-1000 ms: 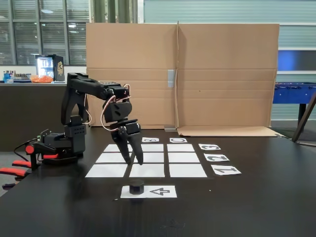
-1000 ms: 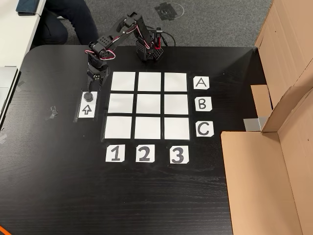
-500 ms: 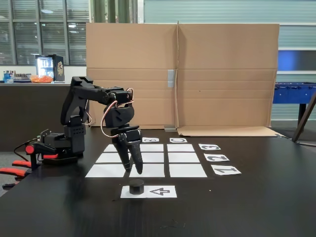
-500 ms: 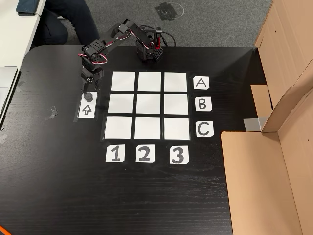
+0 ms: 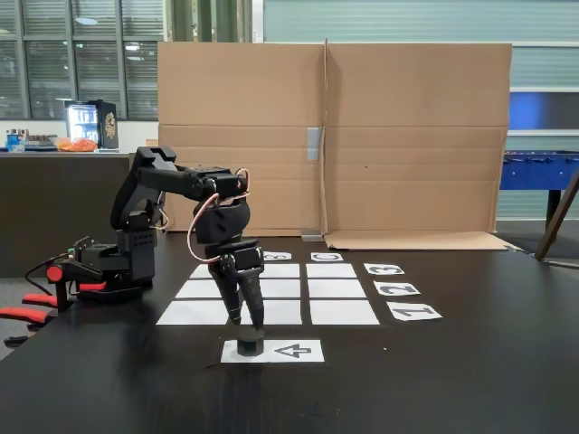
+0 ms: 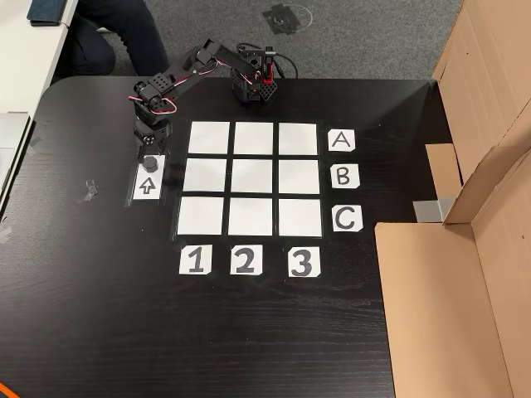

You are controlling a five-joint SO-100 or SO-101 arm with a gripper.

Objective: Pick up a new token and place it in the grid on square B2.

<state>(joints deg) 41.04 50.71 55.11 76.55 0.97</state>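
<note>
**Hand poised at the token on the arrow strip**

The hand (image 5: 250, 324) points straight down over the token (image 5: 251, 344), its two slim black fingers about half open with their tips at the puck's top edge. Whether the tips already press the token cannot be told; a narrow gap shows between them in the side-on fixed view, and nothing is lifted. From the fixed view that looks down from above, the hand (image 6: 148, 154) sits right at the token (image 6: 149, 162), partly covering it.

The token is a short matte black cylinder, much smaller than a grid cell. It rests on one end of the arrow strip (image 5: 294, 351), a white paper rectangle printed with an outlined arrow, which lies flat on the desk (image 5: 452, 380) just beside the grid (image 6: 249, 178).

The grid is nine plain white paper rectangles separated by dark gaps of the desk's smooth, faintly glossy black surface. Square B2 (image 6: 251, 177), the centre cell, is bare. Small white cards with bold letters A, B, C run along one side and 1, 2, 3 along another.

The arm (image 5: 172, 181) is black angular plastic with looping red and white wires at the wrist. Behind the desk stands a creased brown cardboard screen (image 5: 407, 136).
</note>
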